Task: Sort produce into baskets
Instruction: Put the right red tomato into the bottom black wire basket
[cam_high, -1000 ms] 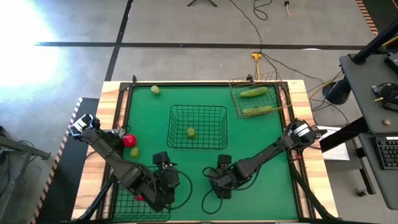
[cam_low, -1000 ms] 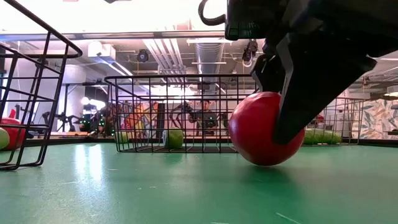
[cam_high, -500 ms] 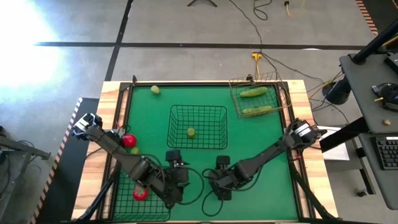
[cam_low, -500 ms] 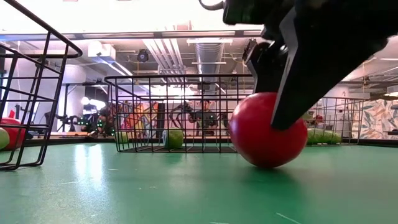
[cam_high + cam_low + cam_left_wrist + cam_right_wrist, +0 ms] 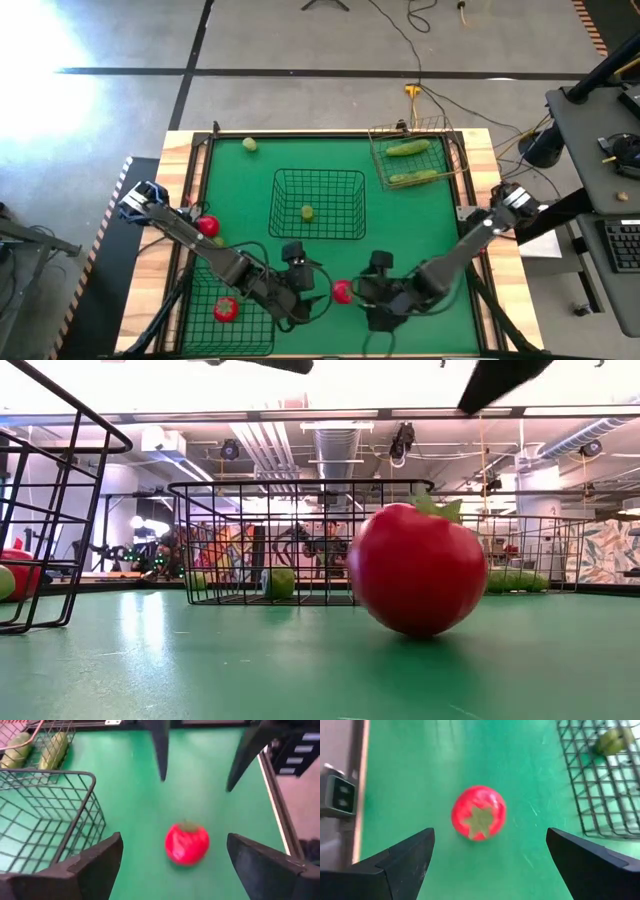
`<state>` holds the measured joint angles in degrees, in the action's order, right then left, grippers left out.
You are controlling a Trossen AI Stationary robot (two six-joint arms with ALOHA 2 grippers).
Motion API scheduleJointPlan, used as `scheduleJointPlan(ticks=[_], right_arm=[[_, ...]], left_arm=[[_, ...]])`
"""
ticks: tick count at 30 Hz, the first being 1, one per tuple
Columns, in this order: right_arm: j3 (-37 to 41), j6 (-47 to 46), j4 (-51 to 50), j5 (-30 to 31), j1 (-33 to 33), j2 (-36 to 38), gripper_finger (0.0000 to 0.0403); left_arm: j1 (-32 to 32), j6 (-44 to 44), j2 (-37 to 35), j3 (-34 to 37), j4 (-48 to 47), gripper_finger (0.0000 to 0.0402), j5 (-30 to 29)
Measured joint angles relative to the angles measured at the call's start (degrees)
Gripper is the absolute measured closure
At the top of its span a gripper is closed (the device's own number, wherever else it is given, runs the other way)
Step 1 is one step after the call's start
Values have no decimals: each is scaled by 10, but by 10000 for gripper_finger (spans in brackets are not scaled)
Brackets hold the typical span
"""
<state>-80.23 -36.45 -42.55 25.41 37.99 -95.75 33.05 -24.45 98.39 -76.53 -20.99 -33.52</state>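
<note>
Near the front edge of the green surface [image 5: 440, 230], a red tomato [image 5: 342, 291] lies free on the mat, touched by neither arm. Both hands flank it: the left hand [image 5: 310, 290] sits just on its left, the right hand [image 5: 368, 291] just on its right, each with fingers spread wide and holding nothing. From the left wrist view the tomato [image 5: 187, 843] rests on the mat ahead of the open fingers [image 5: 92, 862], with the other arm's two dark fingers beyond it. From the right wrist view it [image 5: 479, 813] shows its green calyx, ahead of the fingers [image 5: 402, 857]. At surface level it [image 5: 417, 568] leans with its stem tipped up and to the right.

A second tomato [image 5: 225, 309] lies in the dark basket [image 5: 190, 335] at the front left corner. A third [image 5: 207, 226] sits on the mat at the left edge, partly behind the left arm. The middle dark basket [image 5: 318, 178] holds one pale fruit [image 5: 307, 211]; another pale fruit [image 5: 249, 144] lies near the far left corner. The tan basket [image 5: 385, 168] at the far right holds two cucumbers [image 5: 408, 148].
</note>
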Motion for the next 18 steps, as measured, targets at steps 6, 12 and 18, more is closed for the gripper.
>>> scheduleJointPlan(ticks=[6,12,18], right_arm=[[0,-68,-9,60,62,24,26],[8,-135,-16,68,101,19,26],[17,-188,-20,77,124,6,26]], left_arm=[[-7,14,47,16,97,42,27],[-6,15,120,-49,75,40,46],[-13,-7,178,-97,-1,40,43]])
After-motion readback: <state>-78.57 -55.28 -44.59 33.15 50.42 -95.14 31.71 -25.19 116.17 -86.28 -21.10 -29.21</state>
